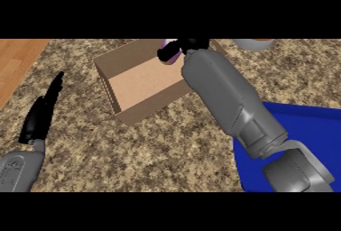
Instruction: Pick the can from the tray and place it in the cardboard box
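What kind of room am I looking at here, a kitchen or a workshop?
Probably a kitchen: the speckled stone-look counter with a wooden strip at its left edge suggests it. On it sit an open cardboard box and a blue tray.

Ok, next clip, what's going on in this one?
The robot's right hand reaches over the far side of the open brown cardboard box, its black fingers curled round a small purple-and-white object, probably the can, though it is mostly hidden. It has not been let go. The blue tray lies at the right on the speckled stone counter, partly behind the forearm. The left hand rests open at the left edge, fingers straight.
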`<state>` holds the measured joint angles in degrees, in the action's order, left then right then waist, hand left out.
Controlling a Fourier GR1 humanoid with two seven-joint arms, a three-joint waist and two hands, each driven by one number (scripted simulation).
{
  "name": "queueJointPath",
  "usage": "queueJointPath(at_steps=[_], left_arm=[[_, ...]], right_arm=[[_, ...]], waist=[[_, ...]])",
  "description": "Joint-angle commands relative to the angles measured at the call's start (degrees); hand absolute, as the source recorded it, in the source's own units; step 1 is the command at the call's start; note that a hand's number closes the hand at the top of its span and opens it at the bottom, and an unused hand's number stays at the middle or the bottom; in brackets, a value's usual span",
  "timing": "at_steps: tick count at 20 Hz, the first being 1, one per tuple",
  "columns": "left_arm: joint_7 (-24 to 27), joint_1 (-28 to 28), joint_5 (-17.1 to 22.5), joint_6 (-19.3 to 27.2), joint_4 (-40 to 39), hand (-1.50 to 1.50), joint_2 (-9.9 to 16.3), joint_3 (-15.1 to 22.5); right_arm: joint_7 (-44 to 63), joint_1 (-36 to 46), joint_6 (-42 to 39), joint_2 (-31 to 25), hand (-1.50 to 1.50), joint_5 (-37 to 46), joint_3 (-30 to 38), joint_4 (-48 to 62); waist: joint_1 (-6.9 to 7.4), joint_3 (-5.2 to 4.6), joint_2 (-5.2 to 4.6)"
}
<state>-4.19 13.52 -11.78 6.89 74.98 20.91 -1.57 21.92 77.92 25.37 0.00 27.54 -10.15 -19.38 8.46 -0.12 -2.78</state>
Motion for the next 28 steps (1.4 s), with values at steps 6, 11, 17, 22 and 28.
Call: queueJointPath(at_steps=[6,11,17,22,28], left_arm=[[0.2,-0.3,-0.6,0.2,-0.3,0.0,-0.5,0.3],[0.9,0.0,-0.9,0.9,-1.3,0.0,-1.0,0.1],[1.1,-2.0,0.4,0.5,-0.6,0.0,1.2,-2.8],[1.6,-4.7,0.4,0.5,-0.5,0.0,1.1,-3.5],[0.4,-4.5,1.4,-0.2,-0.6,0.0,1.7,-5.5]], right_arm=[[-7.9,-0.1,4.1,0.0,-1.5,-5.8,1.3,2.7],[-15.2,-0.2,11.8,0.0,-1.5,-8.3,4.4,1.0],[-22.9,-1.2,15.5,0.0,-1.5,-14.9,11.8,-1.2],[-28.1,-1.0,10.3,-2.0,-1.5,-18.3,15.5,-0.9],[-34.5,-9.4,6.4,-7.5,-1.5,-19.8,17.7,-1.3]], waist=[[0.66,0.05,0.3],[-0.7,0.1,0.13],[-3.04,0.14,0.95],[-5.44,0.11,1.83],[-7.15,0.14,2.32]])
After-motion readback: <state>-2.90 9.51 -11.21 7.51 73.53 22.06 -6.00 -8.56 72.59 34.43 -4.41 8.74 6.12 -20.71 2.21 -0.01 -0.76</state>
